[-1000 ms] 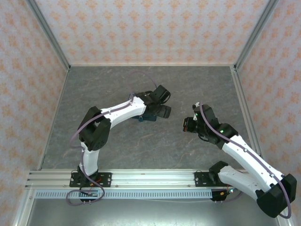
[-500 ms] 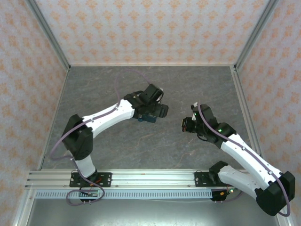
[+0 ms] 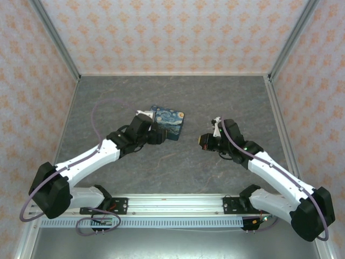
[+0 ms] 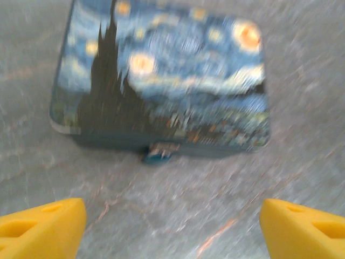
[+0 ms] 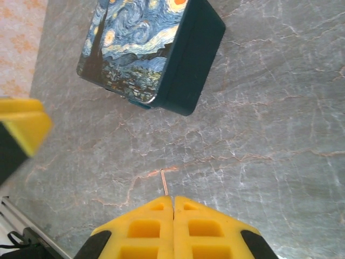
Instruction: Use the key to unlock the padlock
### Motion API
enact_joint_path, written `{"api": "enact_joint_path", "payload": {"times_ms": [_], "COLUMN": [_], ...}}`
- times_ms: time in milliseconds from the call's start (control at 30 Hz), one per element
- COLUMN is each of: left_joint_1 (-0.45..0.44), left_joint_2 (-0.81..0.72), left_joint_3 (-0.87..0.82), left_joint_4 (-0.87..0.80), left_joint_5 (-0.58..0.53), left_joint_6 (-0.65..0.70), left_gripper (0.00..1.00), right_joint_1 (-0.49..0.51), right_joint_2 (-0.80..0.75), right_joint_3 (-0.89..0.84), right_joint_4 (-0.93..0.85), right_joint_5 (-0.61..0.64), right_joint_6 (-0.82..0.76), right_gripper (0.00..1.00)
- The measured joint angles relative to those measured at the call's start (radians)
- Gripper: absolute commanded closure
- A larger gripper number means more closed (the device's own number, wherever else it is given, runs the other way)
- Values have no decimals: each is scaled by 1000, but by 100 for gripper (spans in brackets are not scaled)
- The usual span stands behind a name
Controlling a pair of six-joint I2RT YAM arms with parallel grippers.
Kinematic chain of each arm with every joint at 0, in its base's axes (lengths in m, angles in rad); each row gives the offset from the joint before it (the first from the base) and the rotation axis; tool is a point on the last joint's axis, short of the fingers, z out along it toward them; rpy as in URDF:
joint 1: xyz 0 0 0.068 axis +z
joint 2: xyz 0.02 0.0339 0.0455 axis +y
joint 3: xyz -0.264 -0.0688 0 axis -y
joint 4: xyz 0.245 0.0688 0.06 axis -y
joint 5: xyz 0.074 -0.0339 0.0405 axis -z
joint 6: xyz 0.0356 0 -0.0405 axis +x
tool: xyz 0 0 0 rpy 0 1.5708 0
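The padlock is a small dark bluish lump, blurred, hanging under the metal latch on the near side of the starry-night box. It also peeks out at the box's edge as the padlock. My left gripper is open, its yellow fingers wide apart and a short way back from the box. My left gripper sits at the box's near left side. My right gripper is shut on the key, whose thin pale blade sticks out of the fingertips; its head is hidden. The right gripper hovers right of the box.
Grey marble-patterned tabletop between patterned walls. A metal rail runs along the near edge by the arm bases. A yellow fingertip of the left gripper shows at the left of the right wrist view.
The left arm has drawn back toward the near left and risen, uncovering the box it had been over. The right gripper has shifted slightly left, still shut.
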Motion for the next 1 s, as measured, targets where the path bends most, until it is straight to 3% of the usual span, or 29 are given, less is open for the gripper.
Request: {"api": "enact_joint_path", "payload": {"times_ms": [300,700,1000], "left_joint_1": [61,98,98], "left_joint_2": [33,189,229], "left_joint_3": [-158,-164,-164], "left_joint_4": [194,392,428], "left_joint_5": [72,159,163], "left_joint_6": [-20,-21,-20], "left_gripper": [21,21,21], "right_joint_1": [0,-16,-25], "right_joint_2": [206,663,843], "right_joint_3": [20,277,369], "right_joint_4": [226,543,568], "right_joint_5": [-132,-291,-298], "right_joint_6": [53,181,201], "right_gripper": [100,100,100]}}
